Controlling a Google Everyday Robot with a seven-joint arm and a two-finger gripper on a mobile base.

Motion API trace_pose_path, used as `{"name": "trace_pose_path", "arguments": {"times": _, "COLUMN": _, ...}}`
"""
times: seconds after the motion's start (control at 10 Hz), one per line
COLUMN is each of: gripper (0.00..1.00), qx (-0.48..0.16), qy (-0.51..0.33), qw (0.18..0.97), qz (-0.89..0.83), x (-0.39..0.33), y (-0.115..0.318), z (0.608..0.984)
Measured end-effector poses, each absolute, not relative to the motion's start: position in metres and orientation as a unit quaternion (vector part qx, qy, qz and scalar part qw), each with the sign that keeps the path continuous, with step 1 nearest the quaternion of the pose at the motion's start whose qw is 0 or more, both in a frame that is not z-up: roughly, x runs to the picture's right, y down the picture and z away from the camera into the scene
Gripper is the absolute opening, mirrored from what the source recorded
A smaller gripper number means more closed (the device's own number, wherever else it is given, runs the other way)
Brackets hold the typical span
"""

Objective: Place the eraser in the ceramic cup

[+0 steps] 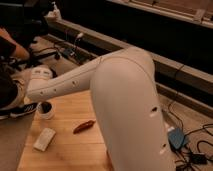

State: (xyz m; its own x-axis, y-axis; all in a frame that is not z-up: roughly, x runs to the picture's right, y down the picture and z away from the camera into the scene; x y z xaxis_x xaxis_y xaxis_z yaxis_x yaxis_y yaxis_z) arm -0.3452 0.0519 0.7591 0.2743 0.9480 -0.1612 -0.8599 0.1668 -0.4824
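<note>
The ceramic cup (46,110) is small, white and round. It stands on the wooden table (75,150) near its far left corner. Its inside looks dark (45,106); I cannot tell whether that is the black eraser. No eraser shows anywhere else. My gripper (38,93) is at the left end of my white arm (120,95), directly above the cup and close to it. The arm covers most of the gripper.
A white flat block (44,138) lies at the table's left front. A thin red-orange object (83,126) lies mid-table. A person (10,75) sits off the left edge. A dark counter (165,65) runs behind, and cables and a blue box (176,137) lie on the floor at right.
</note>
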Motion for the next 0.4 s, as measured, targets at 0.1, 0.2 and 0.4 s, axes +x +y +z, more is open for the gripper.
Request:
{"name": "trace_pose_path", "arguments": {"times": 0.1, "gripper": 0.80, "qx": -0.257, "qy": -0.086, "qw": 0.756, "qz": 0.597, "x": -0.3446, "y": 0.0547, "z": 0.7572}}
{"name": "trace_pose_path", "arguments": {"times": 0.2, "gripper": 0.80, "qx": -0.260, "qy": -0.085, "qw": 0.755, "qz": 0.597, "x": -0.3451, "y": 0.0560, "z": 0.7563}}
{"name": "trace_pose_path", "arguments": {"times": 0.4, "gripper": 0.80, "qx": -0.261, "qy": -0.086, "qw": 0.755, "qz": 0.595, "x": -0.3474, "y": 0.0571, "z": 0.7553}}
